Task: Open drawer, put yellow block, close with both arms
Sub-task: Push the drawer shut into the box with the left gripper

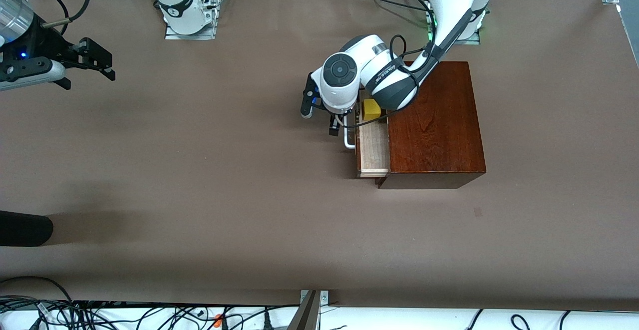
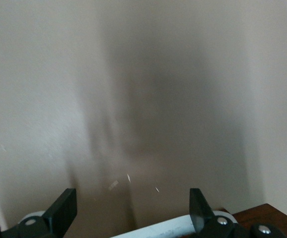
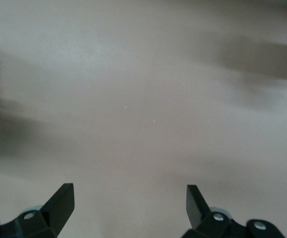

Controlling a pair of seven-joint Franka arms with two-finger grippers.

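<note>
The drawer (image 1: 373, 150) stands pulled out of the wooden box (image 1: 433, 120), with the yellow block (image 1: 371, 109) already inside; only closing remains; the left gripper (image 1: 335, 125) hangs wide-fingered by the handle (image 1: 348, 138); the right gripper (image 1: 90, 65) waits spread over the table's corner.

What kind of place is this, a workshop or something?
Most likely a robotics lab: two white robot arms are bolted at a paper-covered table beside a wooden box, with loose cables along its edge.
</note>
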